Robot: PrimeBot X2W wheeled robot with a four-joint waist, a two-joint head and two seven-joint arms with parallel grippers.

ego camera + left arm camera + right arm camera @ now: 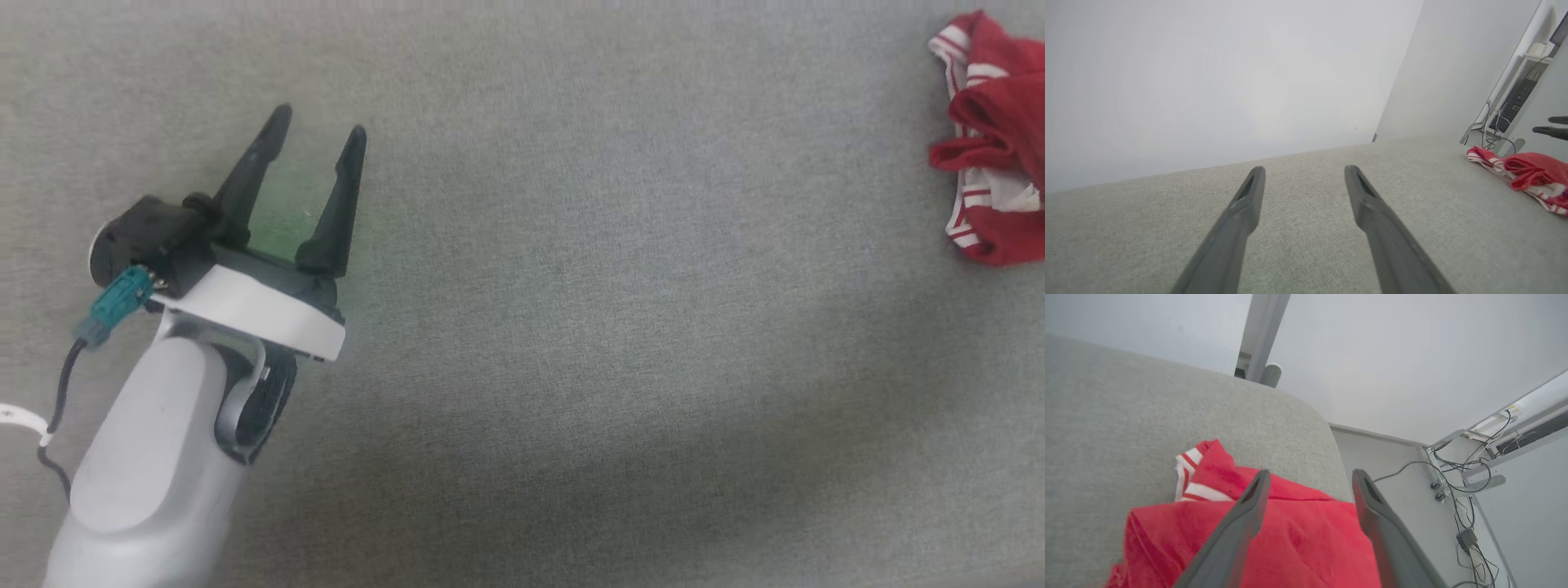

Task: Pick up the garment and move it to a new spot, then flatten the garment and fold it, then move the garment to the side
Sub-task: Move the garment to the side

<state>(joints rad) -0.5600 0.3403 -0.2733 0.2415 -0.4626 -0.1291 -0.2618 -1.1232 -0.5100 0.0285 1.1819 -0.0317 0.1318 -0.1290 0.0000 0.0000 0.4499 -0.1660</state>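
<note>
The garment (992,155) lies bunched at the far right of the grey padded surface (571,327), close to its rounded corner. My right gripper (1309,473) is much the nearer of the two. Its fingers stand spread wide right over the red cloth, one to each side of a broad fold, pinching nothing; I cannot tell whether the tips touch the fabric.

My left gripper (319,121) hangs well apart from the garment, over bare surface on the left side. Its fingers are likewise spread and empty, pointing away from me, and from there the shirt lies off to the right.

The heap's long axis runs away from me, roughly along the surface's right side, with striped trim along the heap's left edge. I judge any next grasp belongs to the right arm — straight down onto the fold between its fingers
</note>
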